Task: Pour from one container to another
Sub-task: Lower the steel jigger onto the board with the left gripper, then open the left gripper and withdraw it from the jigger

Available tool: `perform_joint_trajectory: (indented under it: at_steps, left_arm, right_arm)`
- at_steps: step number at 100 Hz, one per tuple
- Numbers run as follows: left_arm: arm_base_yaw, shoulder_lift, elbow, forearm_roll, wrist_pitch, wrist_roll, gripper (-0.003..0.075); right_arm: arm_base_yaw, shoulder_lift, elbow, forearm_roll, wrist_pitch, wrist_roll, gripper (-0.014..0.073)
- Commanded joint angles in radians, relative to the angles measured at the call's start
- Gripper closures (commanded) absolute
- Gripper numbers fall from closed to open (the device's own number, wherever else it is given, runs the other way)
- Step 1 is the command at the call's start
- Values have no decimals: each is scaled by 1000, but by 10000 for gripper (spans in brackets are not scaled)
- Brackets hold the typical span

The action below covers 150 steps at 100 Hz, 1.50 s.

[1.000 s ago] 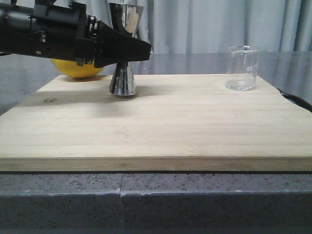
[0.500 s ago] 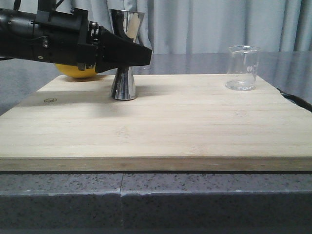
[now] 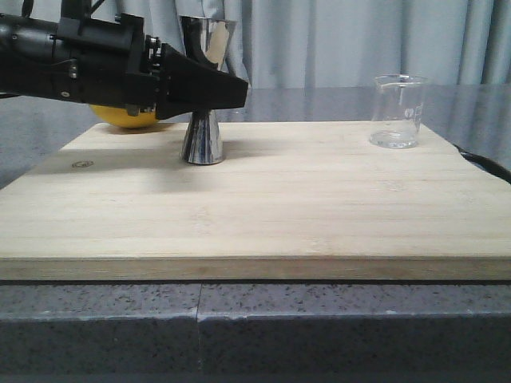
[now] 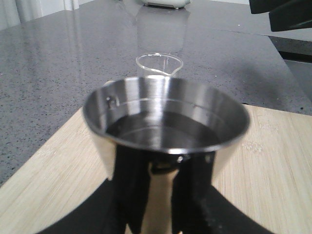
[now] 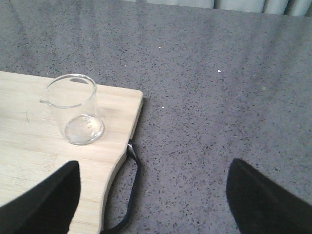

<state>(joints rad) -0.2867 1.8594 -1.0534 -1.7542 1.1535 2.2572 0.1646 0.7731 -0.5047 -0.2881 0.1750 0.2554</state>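
Observation:
The steel jigger (image 3: 203, 137) stands upright on the wooden board (image 3: 263, 207), back left. My left gripper (image 3: 233, 88) reaches in from the left and is shut on the jigger's narrow waist; its fingers hide the waist. In the left wrist view the jigger's upper cup (image 4: 165, 119) fills the frame above my left gripper (image 4: 161, 195), with a dark level surface inside it. The clear glass beaker (image 3: 397, 112) stands empty at the board's back right corner, also visible as the beaker (image 5: 73, 109). My right gripper (image 5: 153, 200) hangs open over the counter beside the board's corner, holding nothing.
A yellow lemon (image 3: 128, 116) lies behind the left arm at the board's back left edge. A black loop handle (image 5: 131, 195) sticks out from the board's right end. Grey speckled counter (image 5: 219, 97) surrounds the board; a curtain hangs behind.
A second ago the jigger sat slightly higher in the front view in my left gripper; it has come down a little with the arm. Nothing has moved in the last half second.

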Motion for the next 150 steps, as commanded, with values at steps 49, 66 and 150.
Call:
perform_joint_trajectory:
  at_steps: [49, 66, 150]
  left_arm:
    - [-7, -42, -29, -46, 106, 0, 256]
    - [-7, -60, -29, -13, 67, -43, 147]
    - [-7, -623, -29, 972, -409, -1171, 153]
  right_arm:
    - [2, -3, -36, -17, -80, -6, 40]
    - [2, -3, -36, -17, -80, -6, 40]
    - [2, -3, -214, 25, 441, -4, 40]
